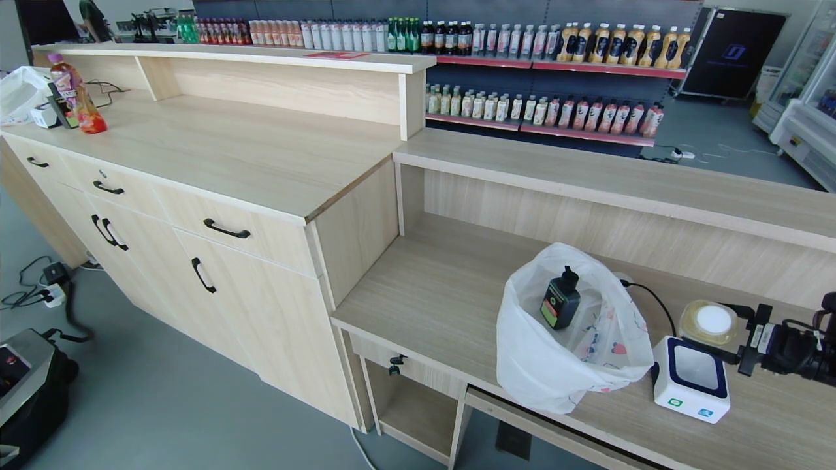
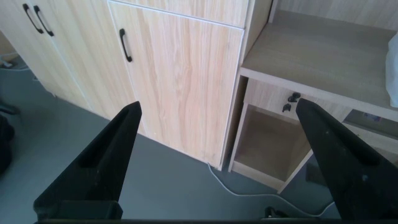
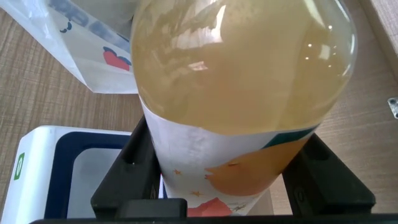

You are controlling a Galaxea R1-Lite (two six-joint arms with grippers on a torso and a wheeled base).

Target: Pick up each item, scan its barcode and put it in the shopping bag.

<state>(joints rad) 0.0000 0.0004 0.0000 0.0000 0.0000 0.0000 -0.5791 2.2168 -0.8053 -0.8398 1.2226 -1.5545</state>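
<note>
My right gripper (image 1: 751, 334) is shut on a bottle of yellowish drink (image 1: 710, 321) with a white cap, held upright over the low counter just behind the white and blue scanner (image 1: 692, 378). In the right wrist view the bottle (image 3: 249, 87) sits between the black fingers (image 3: 127, 168), beside the scanner (image 3: 68, 168). The white shopping bag (image 1: 555, 359) stands open left of the scanner with a dark bottle (image 1: 560, 301) inside. My left gripper (image 2: 217, 162) hangs open and holds nothing, high over the grey floor in front of a cabinet door (image 2: 180, 74).
A black cable (image 1: 653, 300) runs behind the bag. On the higher counter at far left stand a red drink bottle (image 1: 78, 94) and another white bag (image 1: 19, 91). A raised ledge (image 1: 620, 176) borders the low counter. Drink shelves (image 1: 542, 65) line the back wall.
</note>
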